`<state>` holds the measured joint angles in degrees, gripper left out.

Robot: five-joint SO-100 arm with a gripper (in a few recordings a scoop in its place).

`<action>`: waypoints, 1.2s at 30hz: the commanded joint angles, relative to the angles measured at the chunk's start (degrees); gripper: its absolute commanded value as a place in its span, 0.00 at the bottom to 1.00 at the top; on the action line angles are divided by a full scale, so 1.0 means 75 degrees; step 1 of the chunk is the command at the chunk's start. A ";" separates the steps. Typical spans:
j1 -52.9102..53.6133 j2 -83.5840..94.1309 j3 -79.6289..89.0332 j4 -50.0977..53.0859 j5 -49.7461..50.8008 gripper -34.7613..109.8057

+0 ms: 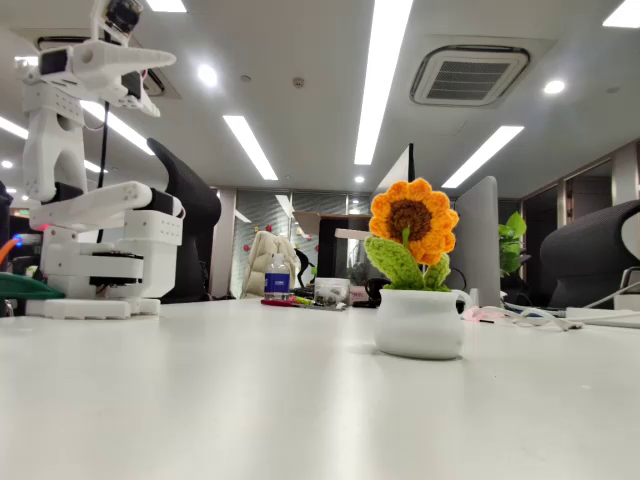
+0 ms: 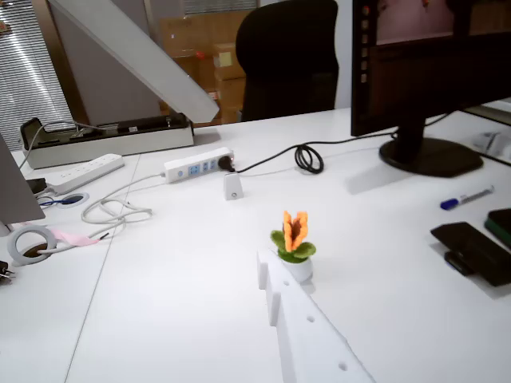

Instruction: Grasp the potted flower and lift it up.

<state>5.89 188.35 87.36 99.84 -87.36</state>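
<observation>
The potted flower (image 1: pixel 413 272) stands upright on the white table (image 1: pixel 200 400), right of centre in the fixed view: orange-yellow petals, brown centre, green leaves, squat white pot. My white arm is folded up at the far left, and its gripper (image 1: pixel 165 85) is held high, pointing right, well above and left of the flower. Its two jaws look parted at the tips, with nothing between them. In the wrist view the flower (image 2: pixel 295 242) stands mid-table, just past the tip of one white finger (image 2: pixel 307 339).
In the wrist view a monitor (image 2: pixel 419 64) stands at the right, with a marker (image 2: pixel 467 197) and a black device (image 2: pixel 471 251) near it. A power strip (image 2: pixel 198 163), cables and a tape roll (image 2: pixel 28 243) lie to the left. A water bottle (image 1: pixel 277 275) stands far back.
</observation>
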 commanded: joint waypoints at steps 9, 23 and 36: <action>0.0082 0.0070 0.0000 -0.0141 -0.0094 0.93; 0.0047 0.0070 0.0000 -0.0082 -0.0621 0.93; 0.0914 0.0070 0.0949 -0.1125 -0.0984 0.93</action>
<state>9.76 188.35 91.05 94.31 -93.69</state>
